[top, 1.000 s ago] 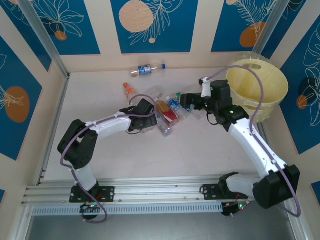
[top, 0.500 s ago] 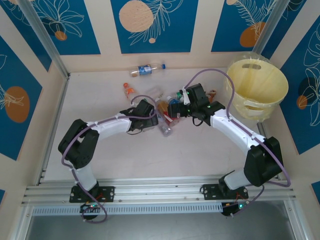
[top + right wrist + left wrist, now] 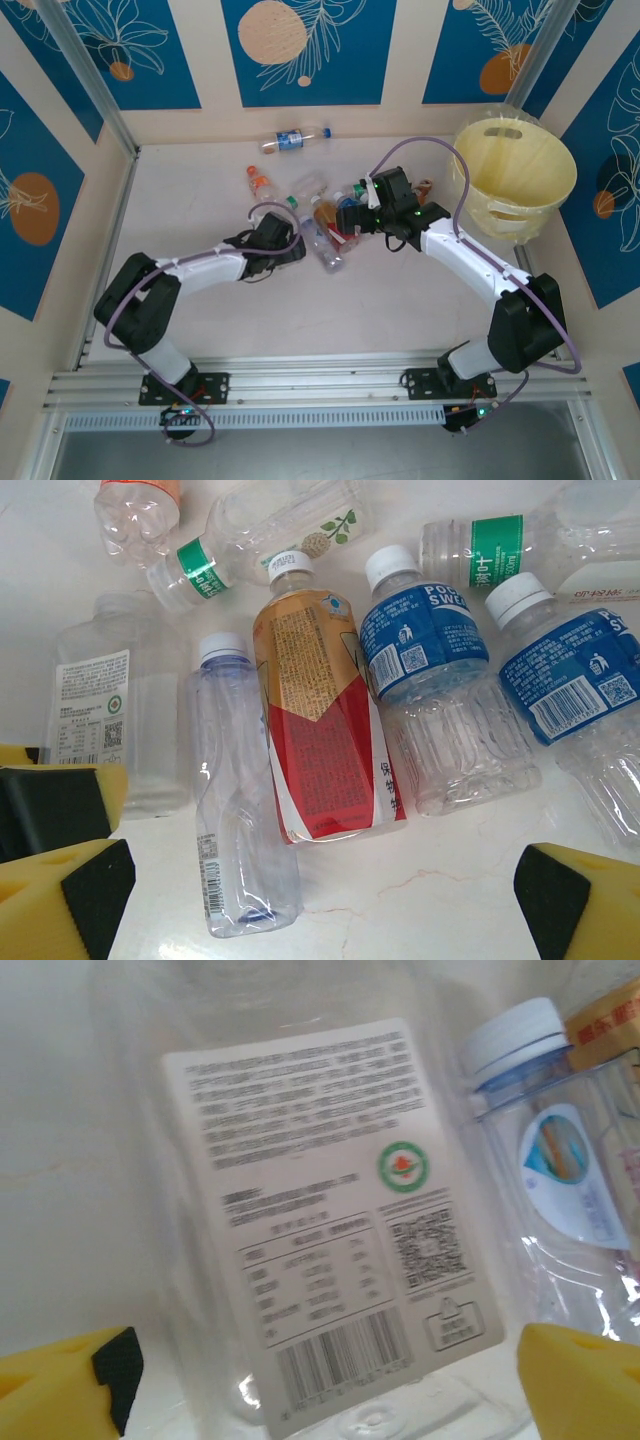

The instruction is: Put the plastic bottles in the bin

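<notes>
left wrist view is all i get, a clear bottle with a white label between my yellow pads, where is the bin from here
Observer: The bin stands at the far right corner of the table.
Operator: anything lying off on its own
Observer: Yes, a blue-label bottle lies alone at the far edge.
Operator: and the other side
Observer: The right tool is open, with a red-label bottle lying just beyond its fingers.
</notes>
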Robot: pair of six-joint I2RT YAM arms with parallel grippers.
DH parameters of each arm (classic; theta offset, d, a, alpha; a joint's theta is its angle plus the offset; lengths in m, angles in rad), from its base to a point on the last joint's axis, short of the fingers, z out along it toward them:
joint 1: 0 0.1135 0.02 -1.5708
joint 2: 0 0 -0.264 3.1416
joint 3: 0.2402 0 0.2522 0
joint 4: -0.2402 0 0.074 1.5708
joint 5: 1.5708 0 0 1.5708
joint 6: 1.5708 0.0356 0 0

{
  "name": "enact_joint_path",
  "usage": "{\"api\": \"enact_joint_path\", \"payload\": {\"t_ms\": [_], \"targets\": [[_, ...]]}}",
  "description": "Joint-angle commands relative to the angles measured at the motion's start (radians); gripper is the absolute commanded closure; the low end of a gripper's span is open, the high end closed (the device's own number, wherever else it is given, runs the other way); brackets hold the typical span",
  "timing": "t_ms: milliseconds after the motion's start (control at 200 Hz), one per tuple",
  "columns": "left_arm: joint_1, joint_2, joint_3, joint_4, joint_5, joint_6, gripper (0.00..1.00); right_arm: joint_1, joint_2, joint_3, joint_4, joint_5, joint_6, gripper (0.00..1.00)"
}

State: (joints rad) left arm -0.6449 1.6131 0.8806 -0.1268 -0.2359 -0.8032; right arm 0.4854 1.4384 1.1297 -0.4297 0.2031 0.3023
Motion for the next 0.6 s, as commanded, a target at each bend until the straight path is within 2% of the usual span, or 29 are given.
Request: {"api": "enact_joint_path", "payload": {"t_ms": [0,170,225,260,335,435,510,595], "targets": [[0.024,-0.057,-0.125,0.010,0.088,0.050,0.00,0.004,-0.003,0.031,0.012,0.012,-0.014,0.01],[0.117,-0.166,-0.273,0.208,0.258,-0.022,0.00,0.005,0.001,0.035,0.021,-0.002,-0.014,0.01],[0.147,-0.169,-0.288,0.285,0.355,-0.019,0.00,0.007,0.003,0.035,0.030,-0.005,-0.014,0.00],[0.149,-0.167,-0.268,0.273,0.375,-0.002,0.00,0.008,0.005,0.037,0.031,-0.006,-0.014,0.00],[0.117,-0.161,-0.191,0.151,0.318,0.053,0.00,0.008,0.011,0.044,0.027,-0.005,-0.012,0.00],[0.061,-0.149,-0.106,-0.005,0.176,0.127,0.00,0.013,0.014,0.045,0.025,0.001,-0.009,0.00],[0.051,-0.136,-0.071,-0.102,0.080,0.138,0.00,0.015,0.011,0.041,0.022,0.005,-0.011,0.00],[0.050,-0.126,-0.056,-0.146,0.062,0.156,0.00,0.016,0.010,0.038,0.019,0.013,-0.014,0.00]]}}
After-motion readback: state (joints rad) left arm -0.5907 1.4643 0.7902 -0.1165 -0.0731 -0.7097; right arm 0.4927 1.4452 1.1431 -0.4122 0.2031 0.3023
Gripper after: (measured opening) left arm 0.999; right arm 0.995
